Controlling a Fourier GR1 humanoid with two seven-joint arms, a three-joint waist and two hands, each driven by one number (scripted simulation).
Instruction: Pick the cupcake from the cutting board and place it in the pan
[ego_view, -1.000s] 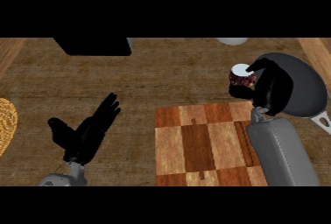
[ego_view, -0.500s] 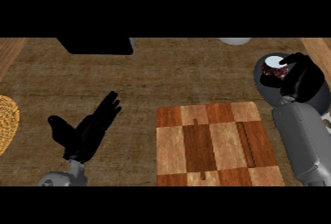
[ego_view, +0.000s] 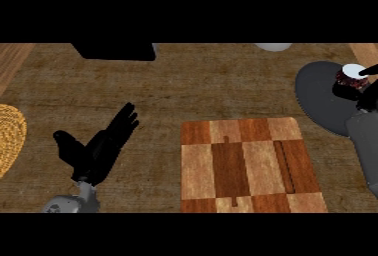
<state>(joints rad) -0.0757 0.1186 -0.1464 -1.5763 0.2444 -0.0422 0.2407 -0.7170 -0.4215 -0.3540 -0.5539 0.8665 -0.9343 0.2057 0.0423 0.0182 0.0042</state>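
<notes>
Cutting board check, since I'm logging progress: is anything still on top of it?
Nothing rests on the cutting board; all of its top in view is bare. The cupcake is over the pan, in the right hand, which hides part of it and the pan's right side.

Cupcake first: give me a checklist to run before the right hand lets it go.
1. Cupcake held in right hand: ok, fingers curl round it.
2. Cupcake over the pan: ok, it shows above the dark pan near the view's right edge.
3. Cupcake touching the pan's floor: cannot tell.
4. Cutting board bare of the cupcake: ok.
5. Left hand out of the way: ok, open and resting left of the board.
</notes>
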